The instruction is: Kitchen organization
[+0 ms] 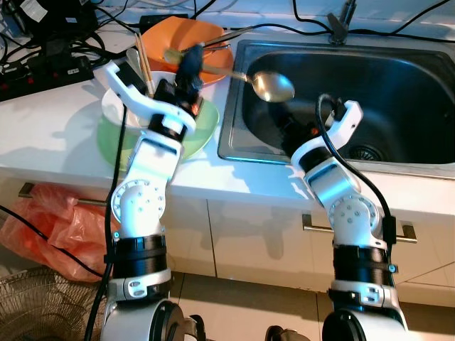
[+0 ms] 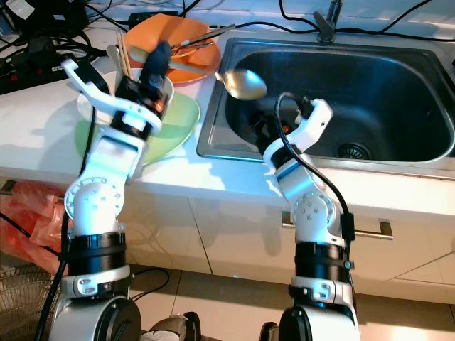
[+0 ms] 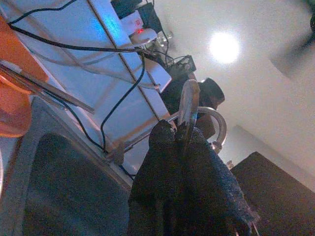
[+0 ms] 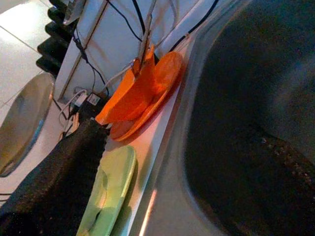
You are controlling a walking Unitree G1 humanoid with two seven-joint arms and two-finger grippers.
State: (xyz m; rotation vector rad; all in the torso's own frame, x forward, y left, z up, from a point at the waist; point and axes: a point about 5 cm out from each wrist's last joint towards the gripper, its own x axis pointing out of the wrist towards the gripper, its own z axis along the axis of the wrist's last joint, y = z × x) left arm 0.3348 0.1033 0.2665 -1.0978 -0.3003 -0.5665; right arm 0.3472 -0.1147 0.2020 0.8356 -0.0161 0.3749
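A large metal spoon [image 1: 274, 87] hangs level over the sink's left rim, its bowl above the basin and its handle running back over the counter. My left gripper [image 1: 188, 67] is shut on that handle, above the white bowl [image 1: 115, 106] that sits on a green plate [image 1: 207, 124]. In the left wrist view the handle [image 3: 189, 98] sticks out between the closed black fingers [image 3: 157, 162]. My right gripper [image 2: 257, 131] points level above the sink [image 1: 398, 78] by its left wall, below the spoon's bowl [image 4: 19, 123].
Chopsticks [image 1: 144, 60] stand in the white bowl. An orange plate [image 1: 181, 35] with utensils lies behind it. Cables and a power strip [image 1: 43, 67] cover the back left counter. The drain [image 1: 366, 151] is in the sink's right half. An orange bag [image 1: 43, 220] hangs from a cabinet handle and a wire basket [image 1: 35, 305] is on the floor.
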